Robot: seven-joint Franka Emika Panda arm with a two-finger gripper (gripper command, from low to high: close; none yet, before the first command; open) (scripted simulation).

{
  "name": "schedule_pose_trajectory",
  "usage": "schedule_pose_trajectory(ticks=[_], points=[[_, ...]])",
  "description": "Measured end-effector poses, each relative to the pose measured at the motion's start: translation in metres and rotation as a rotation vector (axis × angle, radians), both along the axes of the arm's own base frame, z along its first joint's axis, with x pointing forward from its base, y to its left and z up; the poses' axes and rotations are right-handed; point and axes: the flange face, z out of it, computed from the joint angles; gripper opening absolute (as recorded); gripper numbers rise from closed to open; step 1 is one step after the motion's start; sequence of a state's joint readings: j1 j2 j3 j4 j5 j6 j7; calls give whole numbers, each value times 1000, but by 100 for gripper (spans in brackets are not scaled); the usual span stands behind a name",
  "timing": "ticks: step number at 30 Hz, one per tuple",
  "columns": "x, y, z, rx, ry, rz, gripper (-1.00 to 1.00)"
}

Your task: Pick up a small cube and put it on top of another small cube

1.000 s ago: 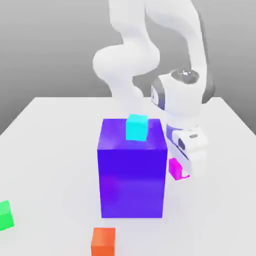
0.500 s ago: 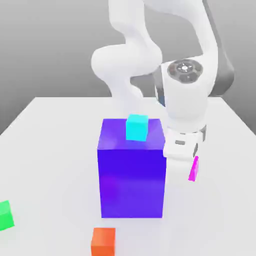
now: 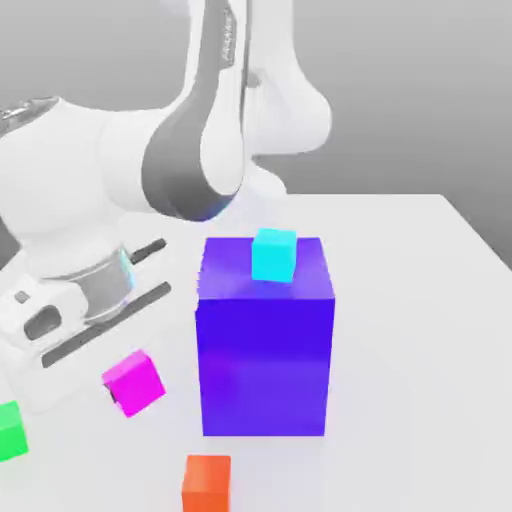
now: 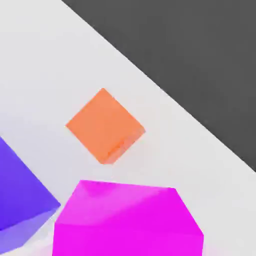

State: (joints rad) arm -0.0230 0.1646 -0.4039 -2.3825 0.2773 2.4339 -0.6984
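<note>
The small cube (image 3: 137, 376), magenta-pink and tilted, hangs well above the table to the exterior view's left of the big blue-violet block (image 3: 265, 350). My gripper (image 3: 124, 392) is shut on it, under the white hand (image 3: 60, 310) that reaches in from the exterior view's left; a dark finger edge shows at the cube's lower corner. In the hand view the small cube (image 4: 125, 220) looms close, with the block's corner (image 4: 20, 205) beside it.
A cyan cube (image 3: 274, 254) rests on top of the blue-violet block. An orange cube (image 3: 207, 483) (image 4: 105, 125) lies on the white table near its front edge. A green cube (image 3: 10, 430) sits at the exterior view's far left.
The arm has swung from the exterior view's right of the block around to its left, carrying the magenta cube with it. The other cubes have not moved.
</note>
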Motion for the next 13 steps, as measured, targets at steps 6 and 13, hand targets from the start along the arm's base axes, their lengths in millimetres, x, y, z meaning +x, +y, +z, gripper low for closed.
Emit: schedule_pose_trajectory(ticks=[6, 13], points=[[-47, -112, -17, -119, -25, 95, -100], [-52, -124, -64, -134, -31, 98, 100]])
